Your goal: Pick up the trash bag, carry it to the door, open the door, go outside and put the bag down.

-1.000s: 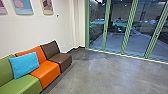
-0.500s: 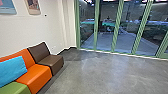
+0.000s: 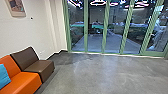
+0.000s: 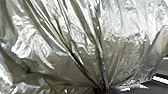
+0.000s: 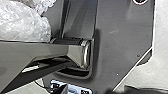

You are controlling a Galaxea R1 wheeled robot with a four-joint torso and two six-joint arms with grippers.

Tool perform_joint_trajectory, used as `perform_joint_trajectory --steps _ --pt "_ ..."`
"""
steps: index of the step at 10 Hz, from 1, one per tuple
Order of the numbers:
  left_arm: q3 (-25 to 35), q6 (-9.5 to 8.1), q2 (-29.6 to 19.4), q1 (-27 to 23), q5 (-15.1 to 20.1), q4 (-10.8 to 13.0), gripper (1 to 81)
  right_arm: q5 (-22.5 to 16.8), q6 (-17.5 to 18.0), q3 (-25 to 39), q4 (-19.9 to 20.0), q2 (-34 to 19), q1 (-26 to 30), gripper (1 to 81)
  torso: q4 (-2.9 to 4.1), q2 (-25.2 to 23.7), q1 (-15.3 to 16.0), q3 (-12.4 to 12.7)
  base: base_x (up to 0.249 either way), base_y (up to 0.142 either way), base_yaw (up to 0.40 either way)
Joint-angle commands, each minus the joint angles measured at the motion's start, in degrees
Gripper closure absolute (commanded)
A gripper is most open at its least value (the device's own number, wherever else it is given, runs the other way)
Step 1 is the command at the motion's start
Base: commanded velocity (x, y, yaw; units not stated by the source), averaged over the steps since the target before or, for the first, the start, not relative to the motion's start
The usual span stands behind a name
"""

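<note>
Past the grey floor stand glass doors. Our left gripper looks closed on the bag; we cannot tell the right gripper's state; the trash bag, near our left wrist, looks light, slippery, best held by its gathered folds.

The left gripper is closed on the bag, pinching it where its folds run together into a narrow gather. From where I stand, the robot's dark plate looks flat and broad, with a round fitting near one of its edges and a slanting edge cutting off a corner. Beside it the jointed bar reaches in and ends at a metal-rimmed joint, by the rounded corner of a recess in the plate.
</note>
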Motion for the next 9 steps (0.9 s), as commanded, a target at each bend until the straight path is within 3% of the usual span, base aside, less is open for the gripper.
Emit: perform_joint_trajectory --steps 1,9 --pt "0.1 0.15 0.1 -2.7 3.9 0.4 81.1 -3.7 0.3 0.1 0.1 0.0 2.5 1.0 0.00 0.0 0.0 0.0 0.000 0.000 -0.276" --pt "0.1 0.50 0.3 -2.7 3.9 0.5 81.1 -2.4 0.2 0.1 0.1 0.7 2.1 1.0 0.00 0.0 0.0 0.0 0.000 0.000 -0.279"
